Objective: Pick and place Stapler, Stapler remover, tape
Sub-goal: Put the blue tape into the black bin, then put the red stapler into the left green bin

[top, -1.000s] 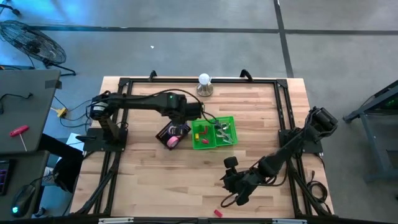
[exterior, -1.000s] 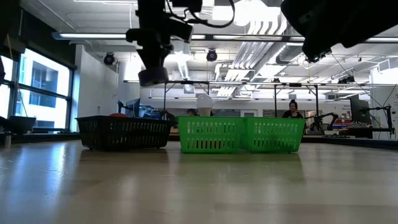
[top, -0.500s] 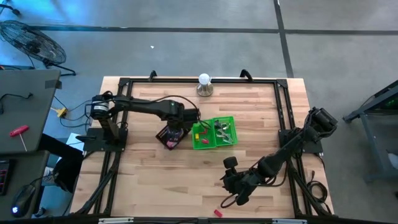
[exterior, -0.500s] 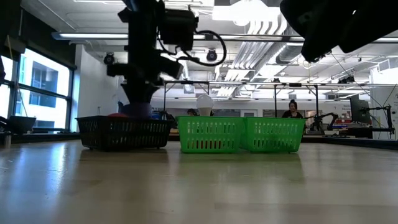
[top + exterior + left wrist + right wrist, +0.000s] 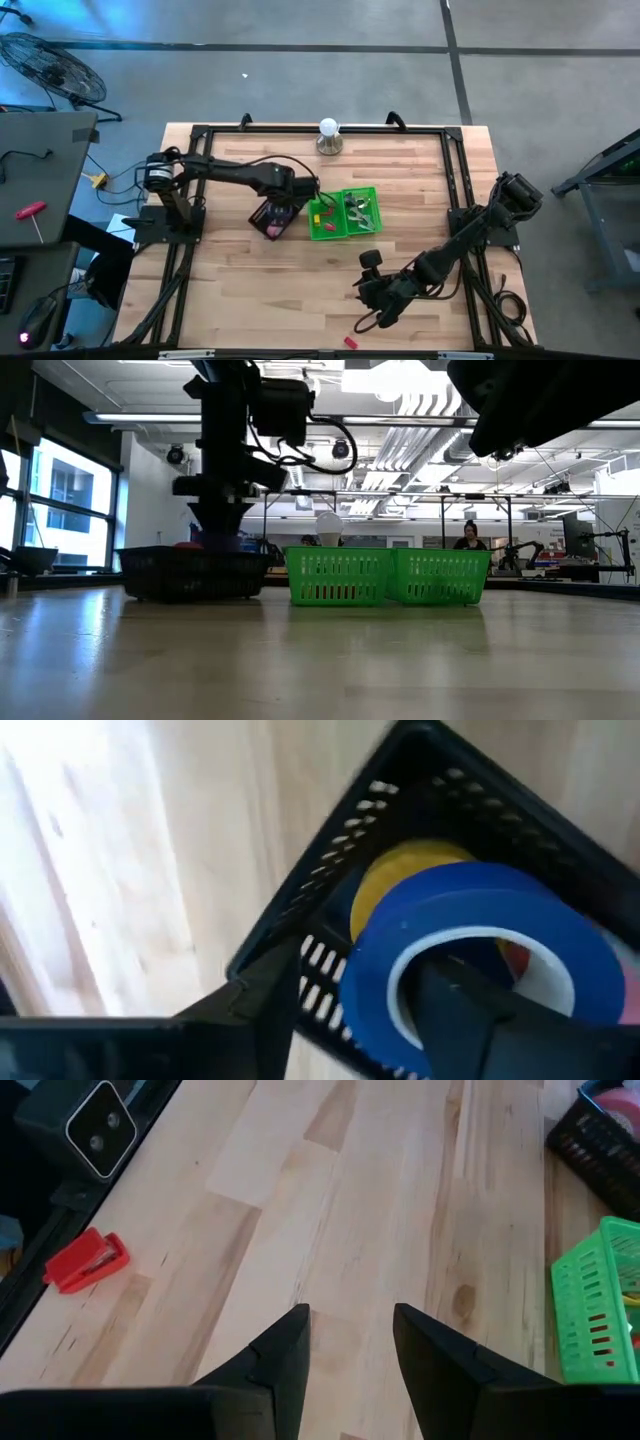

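Note:
The blue tape (image 5: pixel 480 950) lies in the black basket (image 5: pixel 272 216) on top of a yellow roll (image 5: pixel 400 870). A pink roll (image 5: pixel 274 229) shows beside them. My left gripper (image 5: pixel 350 1010) reaches down into this basket (image 5: pixel 190 573) and stands open. One finger is in the blue roll's hollow centre, the other outside its wall. My right gripper (image 5: pixel 350 1340) hangs open over bare table near the front (image 5: pixel 362 298). A small red object (image 5: pixel 88 1260) lies near the front edge (image 5: pixel 350 342). My left gripper comes from above, pointing steeply down. One finger (image 5: pixel 470 1020) stands inside the blue roll's hollow centre (image 5: pixel 520 970), and the other (image 5: pixel 260 1010) stands apart from the roll's outer wall. Whether the inner finger touches the roll, I cannot tell.
A green basket (image 5: pixel 343 213) holding several small items stands right of the black one (image 5: pixel 388 576). A white bulb-shaped thing (image 5: pixel 329 135) stands at the far edge. A black frame (image 5: pixel 455 200) runs around the tabletop. Bare wood lies in the front half.
My left gripper has gone down from above the black basket into it, carrying the roll, most of the way in the first half second. My right arm has kept still.

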Motion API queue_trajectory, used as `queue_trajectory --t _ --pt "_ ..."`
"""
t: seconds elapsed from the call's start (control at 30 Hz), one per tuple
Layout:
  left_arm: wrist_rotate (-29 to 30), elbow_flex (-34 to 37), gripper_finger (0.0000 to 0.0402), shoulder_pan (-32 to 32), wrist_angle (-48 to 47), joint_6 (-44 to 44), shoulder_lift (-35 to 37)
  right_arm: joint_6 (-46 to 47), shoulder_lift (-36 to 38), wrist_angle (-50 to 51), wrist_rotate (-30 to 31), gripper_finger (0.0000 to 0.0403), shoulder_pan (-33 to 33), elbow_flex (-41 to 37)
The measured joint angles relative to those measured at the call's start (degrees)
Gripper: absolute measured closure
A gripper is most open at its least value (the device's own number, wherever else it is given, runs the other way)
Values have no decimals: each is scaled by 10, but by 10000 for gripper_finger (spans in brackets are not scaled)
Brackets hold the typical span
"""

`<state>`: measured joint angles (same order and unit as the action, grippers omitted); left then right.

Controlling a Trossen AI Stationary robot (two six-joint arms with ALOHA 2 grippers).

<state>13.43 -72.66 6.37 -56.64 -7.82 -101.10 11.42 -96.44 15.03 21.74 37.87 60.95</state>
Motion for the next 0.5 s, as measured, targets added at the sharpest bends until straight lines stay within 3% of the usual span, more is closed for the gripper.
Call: queue_trajectory --t 0.23,0.5 --pt "47 -87 208 0 -109 12 7 0 0 0 5 265 0 0" --pt "30 -189 207 -15 -160 24 12 3 0 -3 13 265 0 0"
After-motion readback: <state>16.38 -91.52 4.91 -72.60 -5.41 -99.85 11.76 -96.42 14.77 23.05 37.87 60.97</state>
